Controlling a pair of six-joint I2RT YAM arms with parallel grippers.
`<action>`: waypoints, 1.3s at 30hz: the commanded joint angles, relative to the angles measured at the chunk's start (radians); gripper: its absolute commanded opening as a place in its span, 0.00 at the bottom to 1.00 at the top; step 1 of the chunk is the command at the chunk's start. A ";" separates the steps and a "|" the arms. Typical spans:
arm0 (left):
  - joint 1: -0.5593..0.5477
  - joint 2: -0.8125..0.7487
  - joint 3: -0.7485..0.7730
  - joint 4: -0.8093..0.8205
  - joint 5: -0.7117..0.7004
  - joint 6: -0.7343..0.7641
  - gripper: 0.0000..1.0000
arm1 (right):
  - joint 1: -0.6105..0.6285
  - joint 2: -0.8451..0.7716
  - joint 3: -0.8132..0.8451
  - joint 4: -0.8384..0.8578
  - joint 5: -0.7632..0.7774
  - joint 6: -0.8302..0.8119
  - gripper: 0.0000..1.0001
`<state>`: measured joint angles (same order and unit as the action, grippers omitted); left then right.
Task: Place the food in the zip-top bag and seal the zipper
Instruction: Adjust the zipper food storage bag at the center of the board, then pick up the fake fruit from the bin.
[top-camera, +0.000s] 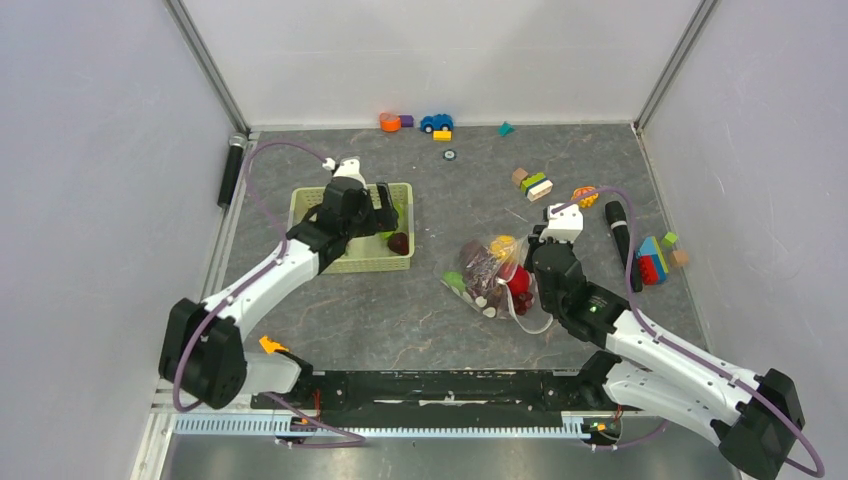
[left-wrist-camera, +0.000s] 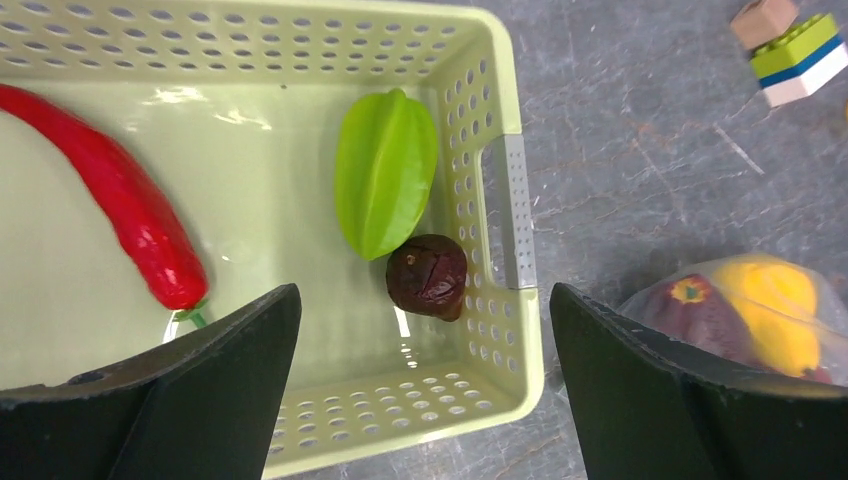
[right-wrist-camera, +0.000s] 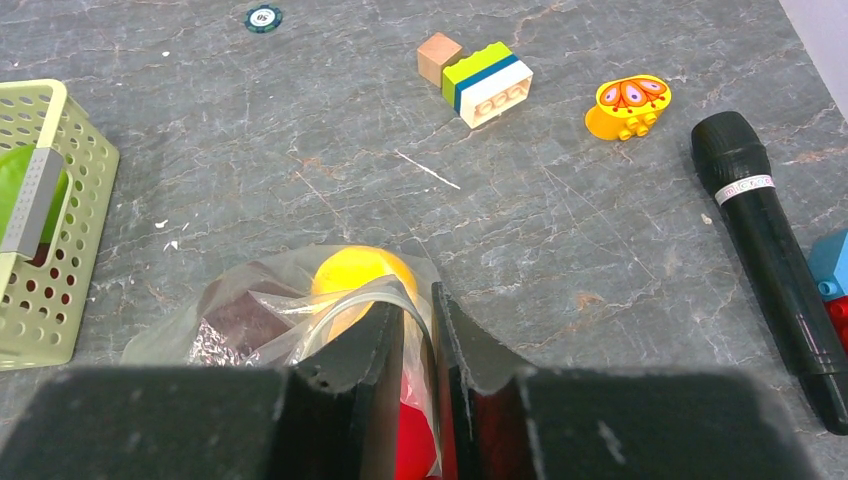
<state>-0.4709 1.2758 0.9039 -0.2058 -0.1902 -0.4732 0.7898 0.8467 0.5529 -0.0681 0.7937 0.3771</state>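
— Question: where is the zip-top bag (top-camera: 470, 285)?
— Middle of the table (top-camera: 400, 330), right of the basket (top-camera: 350, 265). Its long side runs left to right, lumpy with food (top-camera: 485, 265).
— Who holds it?
— The right gripper (right-wrist-camera: 418, 330) is squeezed tight on its far right edge.
— And the left gripper (left-wrist-camera: 422, 290)?
— Spread wide, holding nothing, above the basket, over a dark brown piece (left-wrist-camera: 428, 277), a green piece (left-wrist-camera: 385, 185) and a red chili (left-wrist-camera: 130, 215).

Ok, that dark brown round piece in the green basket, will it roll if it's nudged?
Probably: the dark brown piece looks rounded, so it could roll. It lies near the basket wall beside the green starfruit, which should stop it soon. Its wrinkled skin may aid grip.
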 joint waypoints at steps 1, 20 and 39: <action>0.015 0.098 0.037 0.074 0.098 0.032 1.00 | -0.002 0.006 0.036 0.029 0.030 -0.005 0.22; 0.110 0.538 0.245 0.089 0.123 0.048 0.77 | -0.002 -0.035 0.082 0.036 -0.123 -0.072 0.16; 0.114 0.562 0.251 0.098 0.208 0.044 0.14 | -0.004 0.467 0.762 -0.740 0.388 -0.056 0.00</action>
<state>-0.3611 1.8942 1.1820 -0.1165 0.0135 -0.4603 0.7883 1.2671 1.2697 -0.6044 1.0866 0.2268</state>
